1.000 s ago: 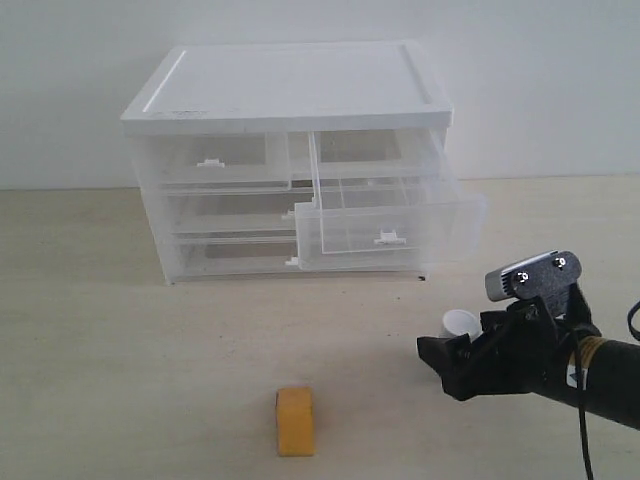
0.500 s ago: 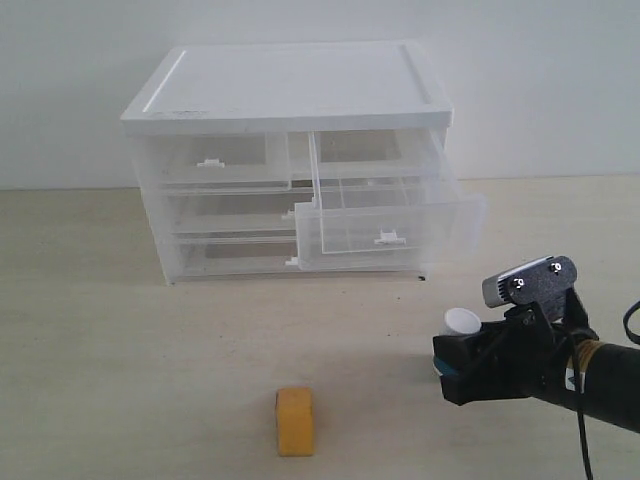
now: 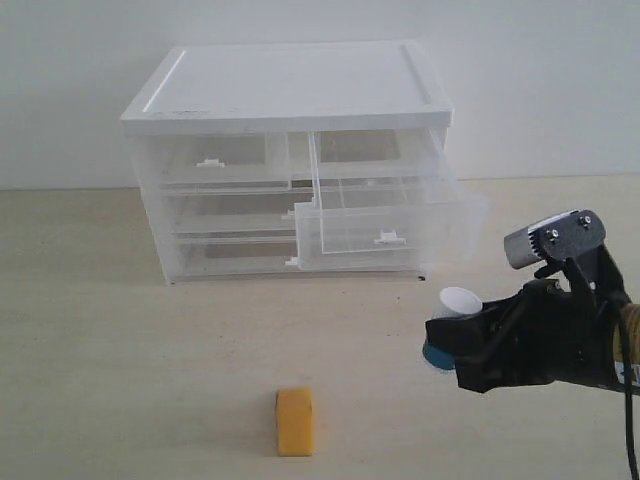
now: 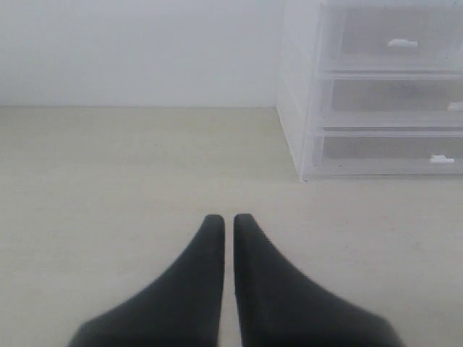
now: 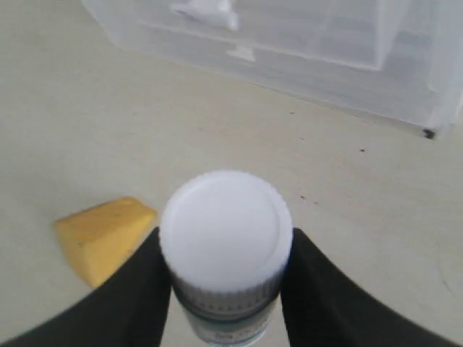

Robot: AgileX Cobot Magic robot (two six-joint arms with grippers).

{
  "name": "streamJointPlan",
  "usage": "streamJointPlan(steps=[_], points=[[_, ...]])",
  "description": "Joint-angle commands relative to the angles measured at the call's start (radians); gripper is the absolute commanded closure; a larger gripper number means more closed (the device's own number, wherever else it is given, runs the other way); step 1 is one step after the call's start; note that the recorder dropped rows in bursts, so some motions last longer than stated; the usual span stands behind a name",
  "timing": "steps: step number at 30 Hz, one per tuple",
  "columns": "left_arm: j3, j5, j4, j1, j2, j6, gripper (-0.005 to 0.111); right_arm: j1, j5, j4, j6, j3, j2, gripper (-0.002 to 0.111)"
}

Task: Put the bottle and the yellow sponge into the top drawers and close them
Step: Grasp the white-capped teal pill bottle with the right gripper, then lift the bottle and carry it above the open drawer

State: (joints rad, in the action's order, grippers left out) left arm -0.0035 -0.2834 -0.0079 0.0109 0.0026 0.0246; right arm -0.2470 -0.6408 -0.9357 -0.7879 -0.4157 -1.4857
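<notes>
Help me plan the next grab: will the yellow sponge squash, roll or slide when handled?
Probably squashes: the yellow sponge looks like foam. Its flat-sided block shape lying on the table suggests it would slide, not roll.

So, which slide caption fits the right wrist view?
Right gripper grips a white-capped cylindrical bottle; a yellow rectangular foam sponge lies nearby.

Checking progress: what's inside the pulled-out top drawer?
Nothing shows through the clear walls of the pulled-out top drawer; its rear, under the cabinet top, is too hazy to tell.
</notes>
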Motion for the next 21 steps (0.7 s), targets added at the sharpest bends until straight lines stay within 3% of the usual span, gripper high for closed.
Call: streamJointPlan(steps=[1, 5, 12, 18, 21], points=[[0.004, 0.005, 0.002, -0.002, -0.003, 0.008, 0.102, 0.006, -0.086, -0.183, -0.234, 0.004, 0.136, 0.109], [0.004, 0.005, 0.002, -0.002, -0.003, 0.008, 0.102, 0.006, -0.066, -0.382, -0.467, -0.061, 0.268, 0.109], [0.004, 0.005, 0.002, -0.002, -0.003, 0.008, 0.102, 0.009, -0.025, -0.809, -0.939, -0.339, 0.301, 0.108], [0.004, 0.007, 0.002, -0.002, -0.003, 0.008, 0.102, 0.009, -0.063, -0.809, -0.899, -0.529, 0.281, 0.108], [0.004, 0.007, 0.002, -0.002, -0.003, 0.008, 0.102, 0.009, -0.063, -0.809, -0.778, -0.581, 0.266, 0.108]])
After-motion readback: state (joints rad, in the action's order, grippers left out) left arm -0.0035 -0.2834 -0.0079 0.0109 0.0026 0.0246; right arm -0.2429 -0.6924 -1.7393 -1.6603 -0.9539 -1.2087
